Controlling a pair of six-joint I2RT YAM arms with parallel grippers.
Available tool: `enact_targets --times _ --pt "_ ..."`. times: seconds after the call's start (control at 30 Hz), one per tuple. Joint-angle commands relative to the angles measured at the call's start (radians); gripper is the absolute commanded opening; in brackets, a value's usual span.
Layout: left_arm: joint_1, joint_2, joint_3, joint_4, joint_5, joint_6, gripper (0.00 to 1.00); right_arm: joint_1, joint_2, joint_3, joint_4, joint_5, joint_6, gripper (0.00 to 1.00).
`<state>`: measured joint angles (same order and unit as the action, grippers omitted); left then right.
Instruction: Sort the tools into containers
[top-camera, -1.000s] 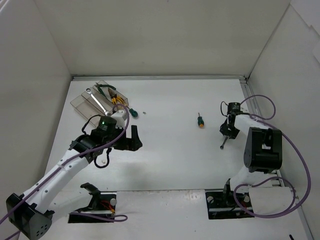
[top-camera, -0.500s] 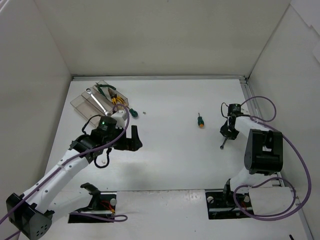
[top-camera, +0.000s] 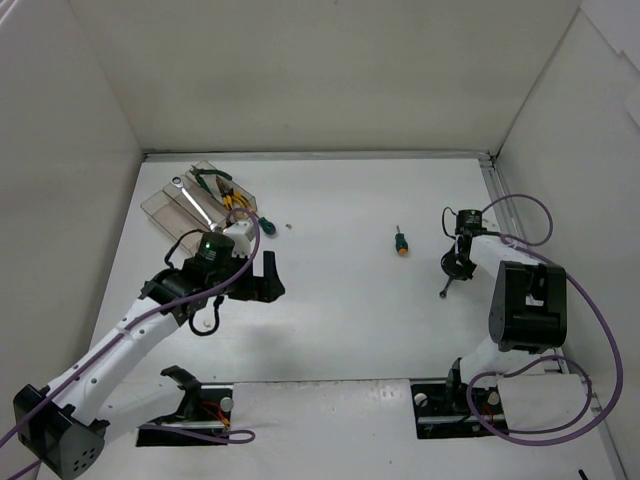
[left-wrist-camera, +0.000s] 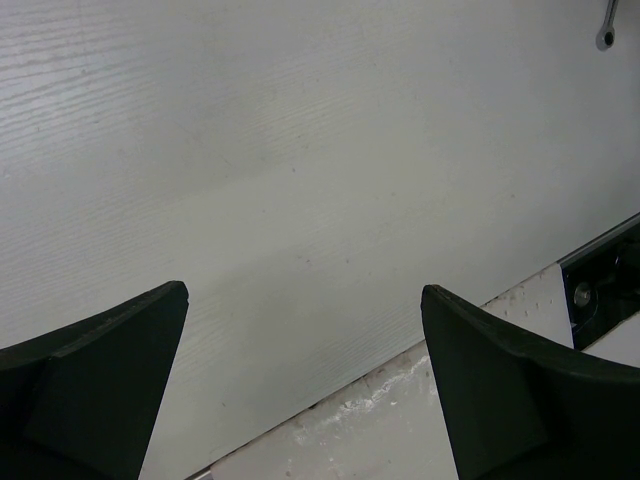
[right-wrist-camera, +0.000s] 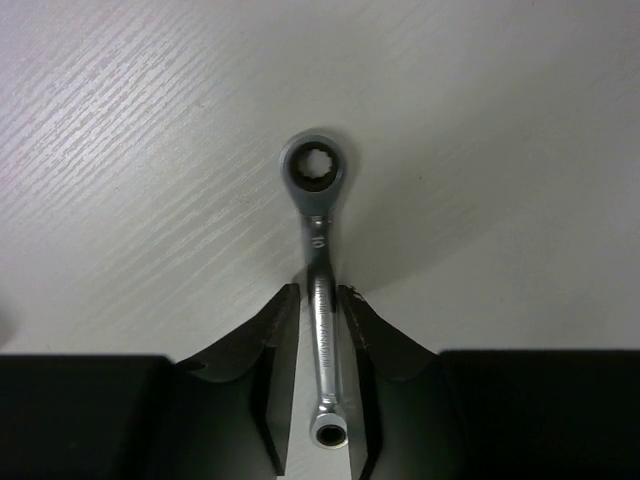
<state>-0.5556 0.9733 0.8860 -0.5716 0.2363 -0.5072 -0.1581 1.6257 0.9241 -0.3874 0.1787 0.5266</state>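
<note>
A silver wrench (right-wrist-camera: 318, 250) lies flat on the table at the right (top-camera: 445, 288). My right gripper (right-wrist-camera: 318, 292) is lowered over it, jaws straddling the shaft with a thin sliver of table showing on each side; in the top view that gripper (top-camera: 455, 266) is by the right wall. An orange-green screwdriver (top-camera: 400, 242) lies alone mid-table. The clear containers (top-camera: 163, 205) at the far left hold a wrench (top-camera: 192, 203), yellow pliers (top-camera: 235, 203) and dark green pliers (top-camera: 212, 180). A green screwdriver (top-camera: 266, 224) rests beside them. My left gripper (top-camera: 268, 275) (left-wrist-camera: 304, 291) hangs wide open over bare table.
White walls close in the table on three sides. A small dark bit (top-camera: 288, 225) lies near the green screwdriver. The left wrist view shows the table's near edge strip (left-wrist-camera: 420, 390), a black mount (left-wrist-camera: 600, 285) and the far wrench's end (left-wrist-camera: 607, 25).
The right gripper's jaws have narrowed around the wrench shaft, and the arm shifted slightly. The left arm and every tool stayed where they were.
</note>
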Motion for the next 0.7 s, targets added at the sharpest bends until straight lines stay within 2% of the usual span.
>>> enact_targets --times 0.0,0.1,0.27,0.4,0.67 --pt "-0.006 -0.004 0.024 0.027 0.008 0.013 1.0 -0.006 -0.013 -0.01 -0.018 0.007 0.007 0.18" --pt "-0.006 -0.008 0.022 0.027 0.001 0.016 1.0 -0.006 -0.012 -0.01 -0.019 -0.001 -0.004 0.0" --pt "-0.006 -0.012 0.03 0.035 -0.002 0.018 1.0 0.026 -0.062 -0.013 -0.002 0.01 -0.071 0.0" --pt "-0.006 -0.002 0.036 0.056 0.006 0.015 1.0 0.074 -0.182 -0.01 -0.004 -0.005 -0.114 0.0" --pt "-0.006 0.022 0.06 0.122 0.072 -0.03 1.0 0.15 -0.314 0.012 -0.004 -0.171 -0.207 0.0"
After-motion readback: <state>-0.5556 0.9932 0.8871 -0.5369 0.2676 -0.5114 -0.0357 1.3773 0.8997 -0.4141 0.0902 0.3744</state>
